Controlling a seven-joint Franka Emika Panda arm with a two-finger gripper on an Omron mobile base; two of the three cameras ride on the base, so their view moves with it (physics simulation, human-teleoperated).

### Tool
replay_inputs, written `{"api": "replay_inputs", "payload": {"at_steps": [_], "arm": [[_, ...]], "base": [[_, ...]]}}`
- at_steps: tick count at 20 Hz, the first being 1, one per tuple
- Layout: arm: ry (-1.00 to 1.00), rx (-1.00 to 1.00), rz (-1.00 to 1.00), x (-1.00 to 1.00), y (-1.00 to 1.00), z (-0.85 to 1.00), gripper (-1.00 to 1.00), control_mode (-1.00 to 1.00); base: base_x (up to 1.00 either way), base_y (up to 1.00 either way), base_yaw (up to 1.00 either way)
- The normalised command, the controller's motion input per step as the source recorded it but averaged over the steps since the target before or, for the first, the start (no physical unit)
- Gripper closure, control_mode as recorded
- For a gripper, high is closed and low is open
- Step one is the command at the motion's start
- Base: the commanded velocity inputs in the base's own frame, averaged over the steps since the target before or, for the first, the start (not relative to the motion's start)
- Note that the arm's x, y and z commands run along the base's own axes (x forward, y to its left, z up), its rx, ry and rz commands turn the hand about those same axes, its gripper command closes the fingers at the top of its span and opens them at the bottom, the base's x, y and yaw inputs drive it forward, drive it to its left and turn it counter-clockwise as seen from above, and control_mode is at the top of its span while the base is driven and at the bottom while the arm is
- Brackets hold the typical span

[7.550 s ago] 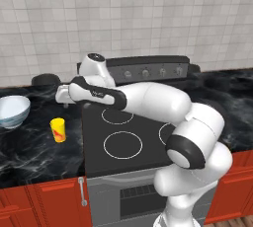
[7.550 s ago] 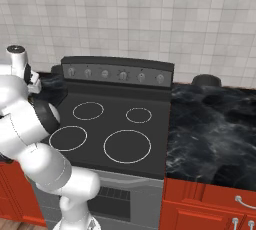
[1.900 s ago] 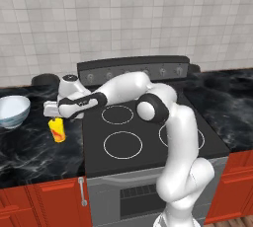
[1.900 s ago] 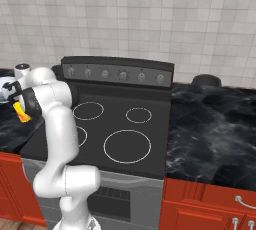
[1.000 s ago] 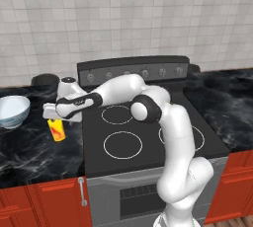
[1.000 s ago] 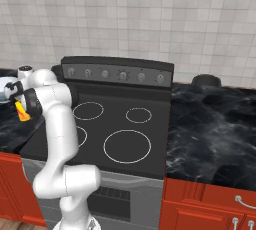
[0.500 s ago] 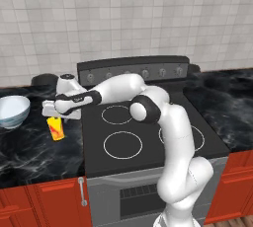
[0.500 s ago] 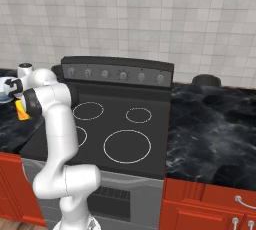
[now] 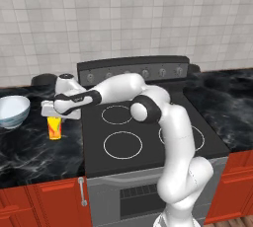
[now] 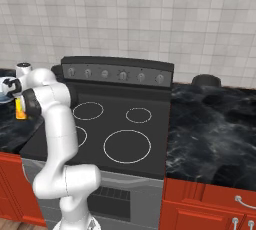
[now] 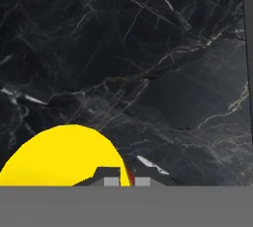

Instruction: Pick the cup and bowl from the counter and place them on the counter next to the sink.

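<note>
Left base view: the white arm reaches from the lower right across the stovetop (image 9: 148, 132) to the left, its hand lying level over the black marble bench (image 9: 34, 147) just left of the stove's edge. The pincer (image 9: 54, 121) points down onto the cup (image 9: 55, 128), a small yellow tumbler with an orange mark, which stands upright on the bench close to the stove's left edge, about midway between the bench's front edge and the tiled wall. The pincer is closed on the cup's rim, one tip inside and one outside. The bowl (image 9: 12, 111) sits on the bench further left, well apart from the cup, near the left edge of this view and a little nearer the wall; white inside, pale banded outside. A dark round object (image 9: 44, 79) sits at the back of the bench by the wall. Right base view: the arm rises at lower left and bends away to the left; the cup (image 10: 20, 110) shows as a yellow-orange patch past the forearm, on the bench beside the stove's left edge, partly hidden by the arm. Hand view: the cup's (image 11: 59, 157) yellow opening shows at lower left, the two dark tips (image 11: 109, 174) drawn nearly together over its rim with a red sliver between them; veined black marble beyond.
</note>
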Motion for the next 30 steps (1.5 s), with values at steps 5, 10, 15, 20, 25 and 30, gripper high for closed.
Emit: {"api": "replay_inputs", "payload": {"at_steps": [5, 10, 15, 20, 25, 30], "arm": [[-0.15, 0.00, 0.20, -0.31, -0.03, 0.30, 1.00, -1.00], [-0.14, 0.00, 0.24, -0.27, -0.40, 0.47, 1.00, -1.00], [-0.17, 0.00, 0.21, -0.51, -0.75, 0.68, 1.00, -1.00], [-0.07, 0.00, 0.14, -0.48, -0.91, 0.64, 1.00, -1.00], [-0.05, 0.00, 0.10, -0.51, -0.93, 0.59, 1.00, -1.00], [-0.04, 0.02, 0.04, -0.48, -0.85, 0.66, 1.00, -1.00]], "base": [[0.00, 0.00, 0.00], [0.00, 0.00, 0.00], [0.00, 0.00, 0.00], [0.00, 0.00, 0.00], [0.00, 0.00, 0.00], [0.00, 0.00, 0.00]]}}
